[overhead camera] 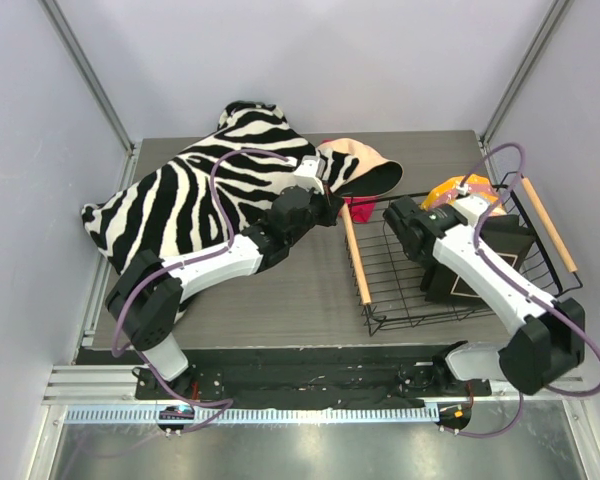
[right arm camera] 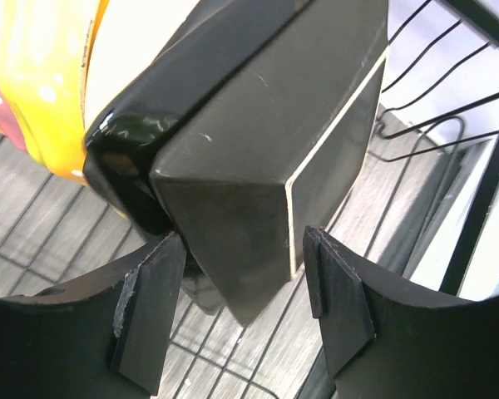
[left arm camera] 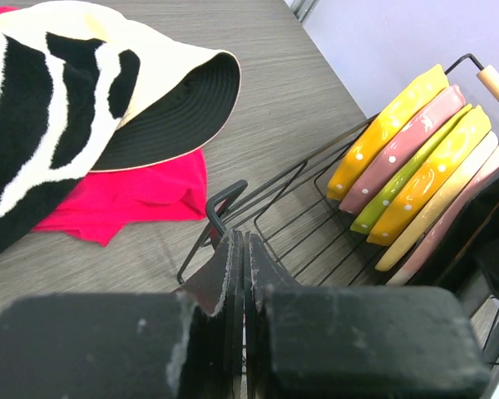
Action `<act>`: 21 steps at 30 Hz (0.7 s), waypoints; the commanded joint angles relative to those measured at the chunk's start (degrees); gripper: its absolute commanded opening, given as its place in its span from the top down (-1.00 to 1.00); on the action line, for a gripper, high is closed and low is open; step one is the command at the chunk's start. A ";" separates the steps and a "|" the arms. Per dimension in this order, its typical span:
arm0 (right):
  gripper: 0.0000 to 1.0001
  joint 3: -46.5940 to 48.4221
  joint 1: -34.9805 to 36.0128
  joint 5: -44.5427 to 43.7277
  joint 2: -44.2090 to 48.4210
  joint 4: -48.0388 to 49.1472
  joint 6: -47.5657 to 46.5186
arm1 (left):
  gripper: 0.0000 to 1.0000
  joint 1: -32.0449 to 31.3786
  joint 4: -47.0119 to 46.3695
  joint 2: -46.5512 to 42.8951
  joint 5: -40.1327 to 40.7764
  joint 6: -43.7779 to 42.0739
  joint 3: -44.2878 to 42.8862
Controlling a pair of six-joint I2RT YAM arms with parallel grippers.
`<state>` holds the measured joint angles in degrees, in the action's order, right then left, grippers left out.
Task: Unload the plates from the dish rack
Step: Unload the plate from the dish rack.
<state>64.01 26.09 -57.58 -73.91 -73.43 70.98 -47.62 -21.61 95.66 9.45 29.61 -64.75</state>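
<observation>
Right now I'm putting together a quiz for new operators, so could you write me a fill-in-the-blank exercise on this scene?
1. The right gripper is ____, a finger on each side of the dark square plate.
2. The left gripper is ____ and holds nothing.
3. The orange dotted plate stands on ____ in the dish rack.
4. The peach hat partly covers a ____ cloth.
Missing words: open; shut; edge; red.
</observation>
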 commanded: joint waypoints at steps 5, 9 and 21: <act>-0.35 4.64 0.98 -6.24 -6.69 -12.97 8.65 | 1.00 -1.08 -0.01 0.58 -6.81 2.39 1.64; -0.34 1.92 0.98 -6.14 -5.19 -13.06 9.27 | 1.00 -1.16 -0.19 0.23 -7.52 2.74 1.82; -0.26 -4.06 0.63 -0.87 3.06 -13.06 7.16 | 1.00 -1.08 -1.68 -0.82 -9.28 4.84 2.79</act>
<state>60.66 27.53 -57.69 -76.29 -76.77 76.88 -47.22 -24.18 95.57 6.48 32.29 -63.37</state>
